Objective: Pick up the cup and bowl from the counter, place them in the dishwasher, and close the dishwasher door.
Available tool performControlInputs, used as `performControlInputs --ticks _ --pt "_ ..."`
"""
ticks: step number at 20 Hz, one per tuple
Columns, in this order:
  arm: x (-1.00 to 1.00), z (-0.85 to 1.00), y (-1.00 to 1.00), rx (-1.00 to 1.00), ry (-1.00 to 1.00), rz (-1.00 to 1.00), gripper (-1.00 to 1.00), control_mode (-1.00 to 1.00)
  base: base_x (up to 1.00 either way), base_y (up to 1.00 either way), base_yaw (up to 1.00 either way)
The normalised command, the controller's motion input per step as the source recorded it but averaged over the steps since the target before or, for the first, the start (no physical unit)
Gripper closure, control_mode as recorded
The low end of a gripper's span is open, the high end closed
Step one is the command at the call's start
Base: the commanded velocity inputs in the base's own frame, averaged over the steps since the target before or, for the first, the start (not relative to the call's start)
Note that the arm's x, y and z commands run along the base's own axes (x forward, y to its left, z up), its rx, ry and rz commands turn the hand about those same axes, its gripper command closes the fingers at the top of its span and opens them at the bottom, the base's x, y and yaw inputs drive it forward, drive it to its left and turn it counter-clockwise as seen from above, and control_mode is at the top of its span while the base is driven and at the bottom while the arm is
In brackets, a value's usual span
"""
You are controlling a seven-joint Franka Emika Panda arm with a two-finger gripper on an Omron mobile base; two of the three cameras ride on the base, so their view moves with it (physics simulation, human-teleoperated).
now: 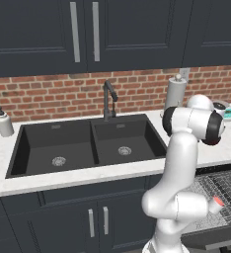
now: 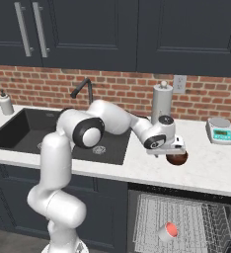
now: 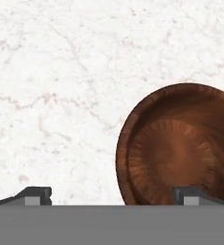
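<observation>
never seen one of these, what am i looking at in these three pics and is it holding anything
A white robot arm in a simulated kitchen. Two pictures come from cameras behind it, left and right; the third looks down from its hand. The tool hangs open over a brown bowl on the white counter, one fingertip over the bowl, the other over bare stone; it holds nothing yet. The cup already lies in the dishwasher rack below. A paper-towel roll, a scale and a sink are also there.
</observation>
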Motion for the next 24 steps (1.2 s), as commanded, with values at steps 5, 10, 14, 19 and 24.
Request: performControlInputs --ticks 5,10,14,19,24 --pt "0.05 -0.11 0.0 0.0 0.0 0.07 -1.0 -1.0 0.0 0.0 0.0" --pt "0.19 -0.03 -0.02 0.0 0.0 0.05 -1.0 -1.0 0.0 0.0 0.0" --pt "0.2 0.0 -0.04 0.0 0.0 0.05 -1.0 -1.0 0.0 0.0 0.0" --pt "0.12 -0.08 -0.09 0.0 0.0 0.05 -1.0 -1.0 0.0 0.0 0.0" --pt "0.02 -0.18 -0.22 0.0 0.0 0.06 1.0 -1.0 0.0 0.0 0.0"
